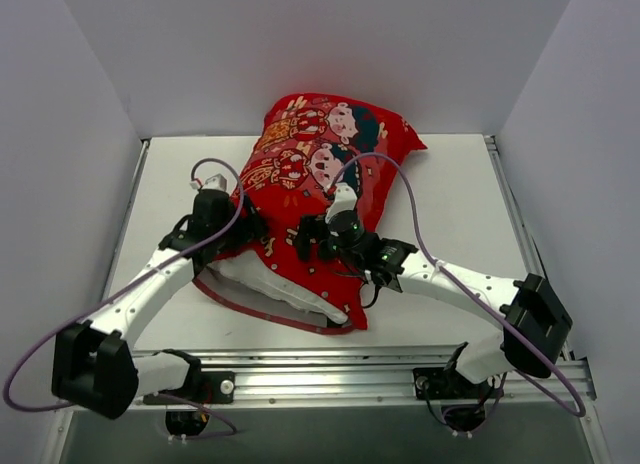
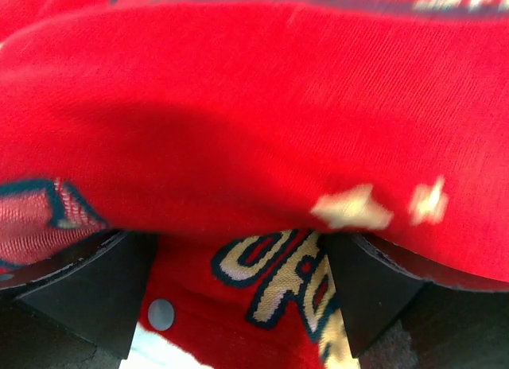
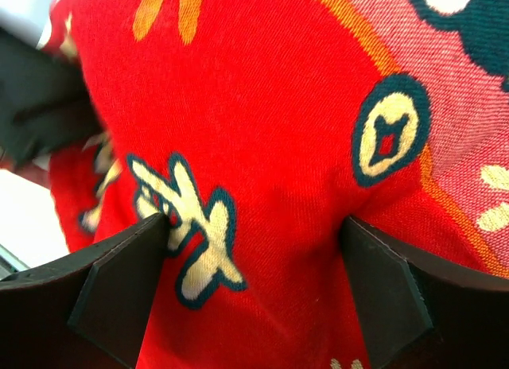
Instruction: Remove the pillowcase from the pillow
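L jaws spread wide at the L side of the pillowcase (image 1: 320,174), approx mid-length. Wrist view shows both black fingers (image 2: 87,293) low in frame w/ a red fold bulging over and btwn them, nothing pinched, and a grey stud (image 2: 161,313) on the cloth just beside one finger. R jaws also spread, set down on top of the pillowcase near its middle, fingers (image 3: 119,277) either side of a hump of red cloth w/ a gold character printed on it; no pinch there either. L arm (image 1: 150,284) and R arm (image 1: 460,282) reach in from the near edge of the bench (image 1: 450,204). Nearest end of the pillowcase is open and the pillow (image 1: 275,284) shows white there, part out, rest inside. Further back the cover is plump, w/ two cartoon kids printed on it; its far end sits by the back wall (image 1: 300,44), R corner on the bench.
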Controlling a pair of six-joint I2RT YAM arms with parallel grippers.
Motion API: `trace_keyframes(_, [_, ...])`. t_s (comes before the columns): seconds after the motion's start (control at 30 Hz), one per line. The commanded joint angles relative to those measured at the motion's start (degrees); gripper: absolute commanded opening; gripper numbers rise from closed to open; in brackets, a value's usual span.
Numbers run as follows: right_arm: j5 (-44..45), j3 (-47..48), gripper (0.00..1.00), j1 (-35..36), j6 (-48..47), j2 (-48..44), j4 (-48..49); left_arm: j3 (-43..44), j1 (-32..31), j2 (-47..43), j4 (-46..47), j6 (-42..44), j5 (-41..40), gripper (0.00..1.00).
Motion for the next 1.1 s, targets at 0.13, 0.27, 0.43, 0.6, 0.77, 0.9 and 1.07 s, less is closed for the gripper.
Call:
trace_keyframes(0.13, [-1.6, 1.9, 0.83, 3.8, 2.8, 3.2, 2.6, 21.7, 1.2, 15.1, 14.9, 7.1, 7.9, 0.94])
trace_keyframes(0.27, [1.4, 4.6, 0.84, 4.4, -0.3, 1.8, -1.2, 21.4, 1.2, 10.1, 15.4, 8.1, 7.0, 0.94])
trace_keyframes(0.43, [5.0, 7.5, 0.84, 4.5, -3.3, -0.1, -4.3, 15.5, 1.2, -4.1, 7.6, 6.5, 3.6, 0.94])
trace_keyframes(0.6, [4.6, 9.6, 0.84, 4.6, -4.4, -0.3, -6.7, 9.0, 1.1, -19.5, -7.2, 1.5, 1.4, 0.94])
trace_keyframes(0.77, [7.7, 9.9, 0.84, 4.4, -5.7, -3.7, -8.8, -0.5, 0.8, -30.5, -14.5, -6.0, 9.1, 0.94])
trace_keyframes(0.9, [10.4, 11.1, 0.84, 3.3, -7.6, -4.4, -12.7, -7.3, 0.8, -38.1, -18.5, -11.1, 12.8, 0.94])
trace_keyframes(1.07, [7.8, 11.1, 0.85, -7.7, -4.7, -5.1, -15.2, -12.5, 0.8, -39.6, -13.4, -13.5, 13.3, 0.94])
